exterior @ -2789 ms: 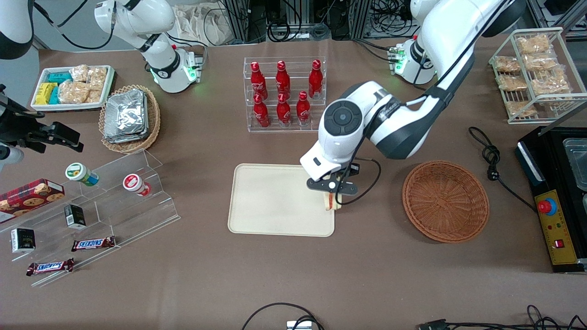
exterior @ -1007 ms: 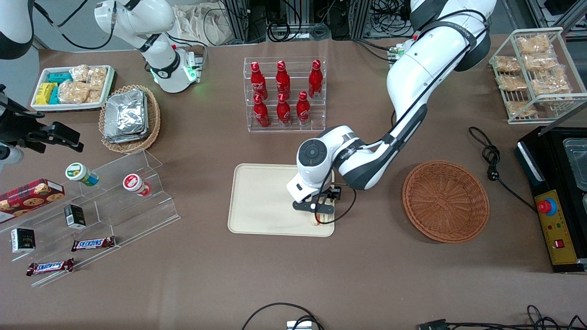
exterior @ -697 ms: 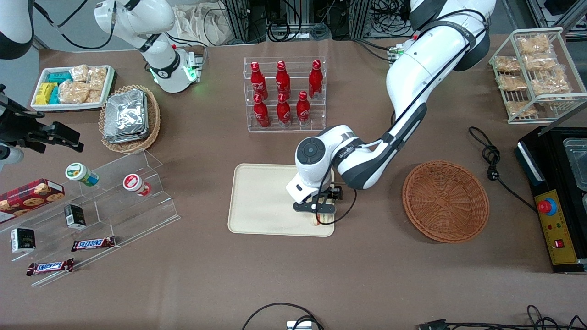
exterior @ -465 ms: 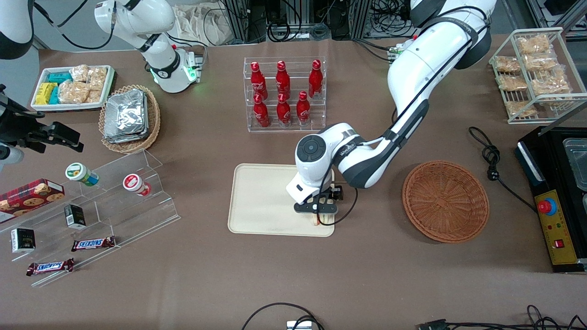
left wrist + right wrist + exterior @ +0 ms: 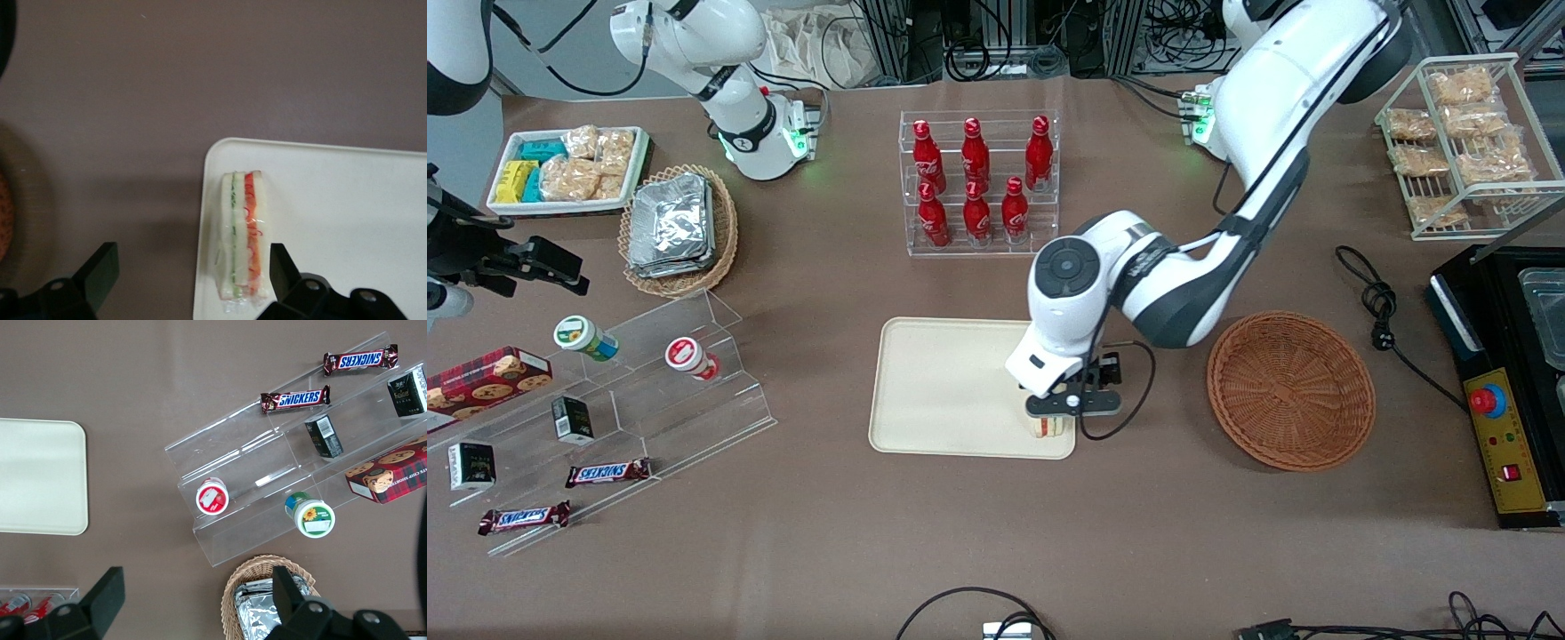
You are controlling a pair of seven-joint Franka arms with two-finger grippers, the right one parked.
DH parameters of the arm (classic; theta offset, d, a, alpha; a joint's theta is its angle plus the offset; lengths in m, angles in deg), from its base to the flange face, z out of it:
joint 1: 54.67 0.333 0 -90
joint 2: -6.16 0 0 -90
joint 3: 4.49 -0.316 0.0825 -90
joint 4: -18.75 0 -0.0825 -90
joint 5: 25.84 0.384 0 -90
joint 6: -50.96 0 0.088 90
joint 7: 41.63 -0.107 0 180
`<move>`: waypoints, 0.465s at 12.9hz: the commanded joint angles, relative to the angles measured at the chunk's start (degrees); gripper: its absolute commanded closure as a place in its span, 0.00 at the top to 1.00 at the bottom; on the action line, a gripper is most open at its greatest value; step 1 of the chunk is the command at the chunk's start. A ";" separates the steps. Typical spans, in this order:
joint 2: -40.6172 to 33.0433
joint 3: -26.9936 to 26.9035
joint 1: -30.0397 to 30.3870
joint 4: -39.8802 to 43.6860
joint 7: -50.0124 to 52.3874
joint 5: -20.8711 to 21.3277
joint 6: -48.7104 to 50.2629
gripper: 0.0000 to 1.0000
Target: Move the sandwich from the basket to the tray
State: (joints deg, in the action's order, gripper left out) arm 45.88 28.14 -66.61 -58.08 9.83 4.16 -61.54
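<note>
Now that the sandwich (image 5: 241, 235) stands on the tray (image 5: 347, 220) by its corner, the hand (image 5: 190, 280) hangs above, fingers spread; only withdrawal seems left.

A brown-covered table (image 5: 800, 533) fills the scene under even light, with black cables (image 5: 1040, 44) and metal frames along its farthest edge.
</note>
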 commanded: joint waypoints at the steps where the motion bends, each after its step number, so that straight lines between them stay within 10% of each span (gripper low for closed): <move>1: -9.98 -0.02 4.28 -7.35 -4.24 -5.62 0.96 1.00; 6: -25.72 -2.20 10.88 -18.08 -16.54 -14.77 4.82 1.00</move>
State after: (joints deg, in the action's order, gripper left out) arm 28.31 27.77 -56.75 -69.70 -2.64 -7.11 -57.25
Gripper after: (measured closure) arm 0.000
